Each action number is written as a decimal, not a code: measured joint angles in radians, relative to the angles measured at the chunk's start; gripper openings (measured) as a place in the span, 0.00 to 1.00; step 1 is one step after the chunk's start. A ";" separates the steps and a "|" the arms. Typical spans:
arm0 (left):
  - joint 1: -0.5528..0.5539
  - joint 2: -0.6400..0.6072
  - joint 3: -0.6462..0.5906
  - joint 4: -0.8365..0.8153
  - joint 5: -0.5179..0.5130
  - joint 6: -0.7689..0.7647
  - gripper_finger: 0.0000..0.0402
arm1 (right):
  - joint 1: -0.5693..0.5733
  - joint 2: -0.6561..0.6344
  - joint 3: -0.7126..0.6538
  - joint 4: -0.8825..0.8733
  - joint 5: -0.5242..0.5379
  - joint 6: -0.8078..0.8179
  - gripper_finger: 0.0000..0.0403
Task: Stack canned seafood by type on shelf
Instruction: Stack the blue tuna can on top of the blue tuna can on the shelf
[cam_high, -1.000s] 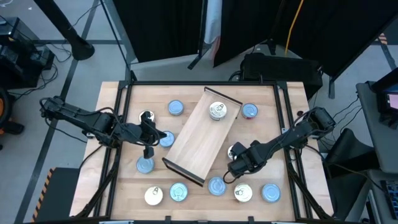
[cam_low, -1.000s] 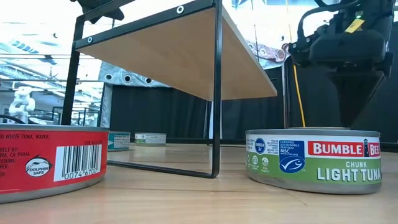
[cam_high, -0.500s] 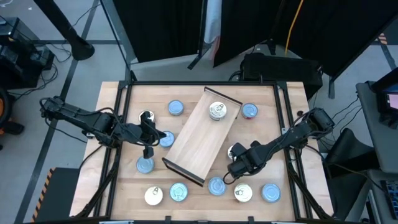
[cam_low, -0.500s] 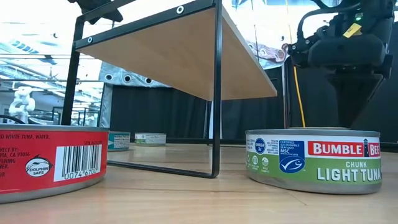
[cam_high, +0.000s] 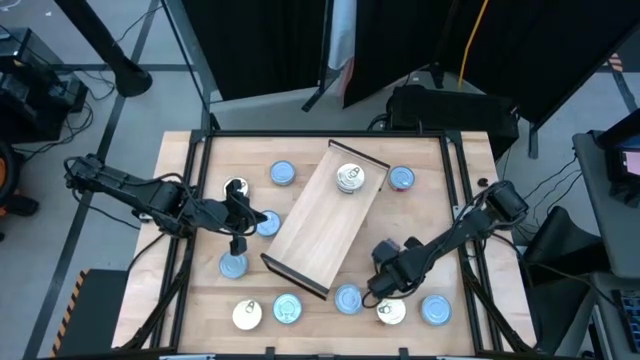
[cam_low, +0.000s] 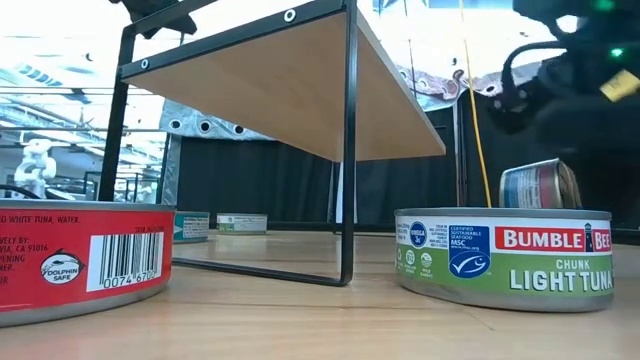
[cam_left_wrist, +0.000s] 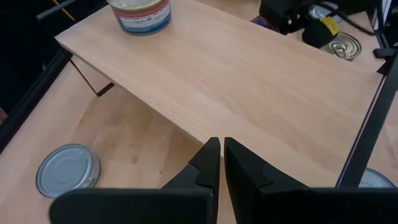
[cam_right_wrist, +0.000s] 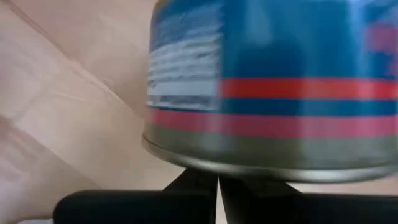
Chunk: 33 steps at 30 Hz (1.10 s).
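Observation:
The shelf lies slantwise mid-table with one cream-topped tin on its far end. Several more tins of canned seafood lie flat on the table around it, blue-topped and cream-topped. My right gripper is shut, pointing steeply down by the shelf's near right side, against a blue-and-red tin that stands tilted. My left gripper is shut and holds nothing. It hovers over the shelf's left long edge. My right gripper touches the blue-and-red tin with its shut fingertips at the tin's silver bottom rim. The fingers come from above, pointing steeply down. The tin is tipped up on one side, resting tilted on the table; nothing is pinched.
A green-labelled tin and a red-labelled tin stand near the table's front edge. More tins line the near edge. A black frame rims the table.
My right gripper has gone down and toward the table's near edge, staying shut. The blue-and-red tin, hidden before in the low view, now shows tipped up behind the green-labelled tin.

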 joint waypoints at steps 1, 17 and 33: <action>-0.001 0.000 0.000 0.000 0.000 -0.003 0.07 | 0.007 0.007 0.000 0.002 0.000 0.003 0.01; -0.005 -0.001 0.000 0.003 -0.113 0.003 0.07 | 0.120 -0.212 0.143 -0.208 0.220 -0.573 0.23; 0.009 -0.089 0.001 -0.109 -0.217 -0.077 0.07 | -0.144 -0.243 0.150 -0.139 0.014 -1.301 0.84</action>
